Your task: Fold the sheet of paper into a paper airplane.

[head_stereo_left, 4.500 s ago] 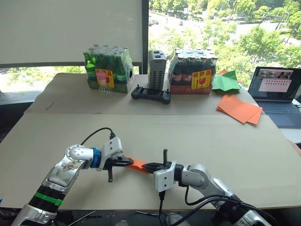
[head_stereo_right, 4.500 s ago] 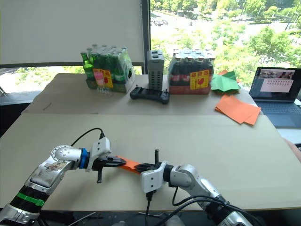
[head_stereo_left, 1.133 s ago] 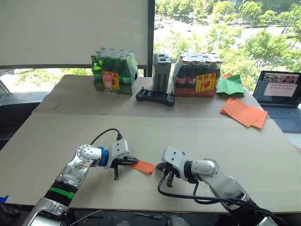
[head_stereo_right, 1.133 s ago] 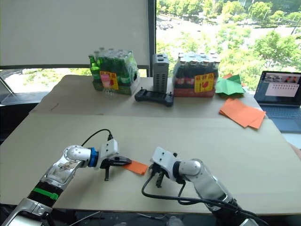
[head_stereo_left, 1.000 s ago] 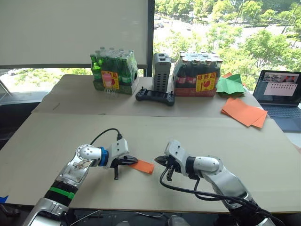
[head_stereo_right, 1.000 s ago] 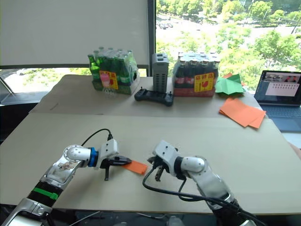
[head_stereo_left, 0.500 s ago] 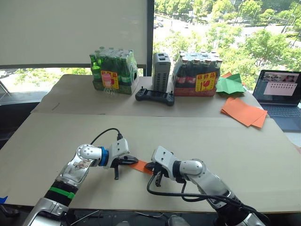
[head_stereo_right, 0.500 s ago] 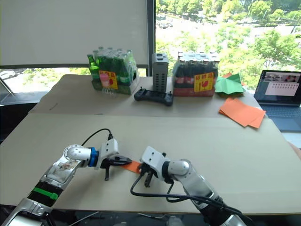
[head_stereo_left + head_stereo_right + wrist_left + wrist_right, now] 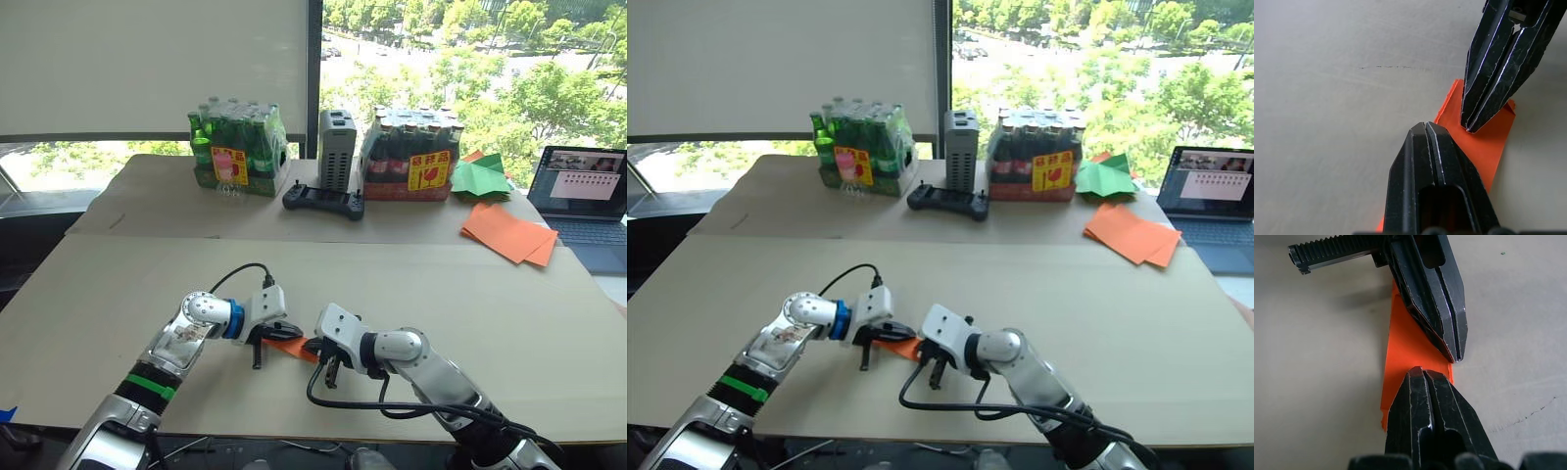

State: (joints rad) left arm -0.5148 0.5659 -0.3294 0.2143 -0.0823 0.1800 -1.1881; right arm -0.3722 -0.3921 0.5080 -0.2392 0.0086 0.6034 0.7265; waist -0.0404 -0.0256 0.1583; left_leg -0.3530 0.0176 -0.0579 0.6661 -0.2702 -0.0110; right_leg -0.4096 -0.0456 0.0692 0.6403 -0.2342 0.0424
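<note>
My left gripper (image 9: pixel 1425 128) has its jaws pressed together, tips resting on the sheet of paper (image 9: pixel 1484 147). My right gripper (image 9: pixel 1422 374) is likewise closed, its tips on the same orange strip from the opposite end. In both wrist views the 2 sets of tips sit just apart, pointing at each other over the paper. I cannot tell whether either pair actually pinches the paper or only bears down on it.

The sheet of paper lies flat on the near part of the worktop (image 9: pixel 509 313) as a narrow folded strip, between my 2 wrists.

Compared with 0.5 s ago, my left arm has reached further in toward the right one, so less orange shows between the grippers. The right gripper stays about where it was.

Further out, at the back of the worktop, stand a pack of green bottles (image 9: pixel 235 147), a grey box (image 9: pixel 336 149), a black controller (image 9: pixel 323 201) and a pack of dark bottles (image 9: pixel 411 155). To the right lie a green paper shape (image 9: pixel 478 178), a stack of orange sheets (image 9: pixel 507 233) and a laptop (image 9: pixel 586 201).
</note>
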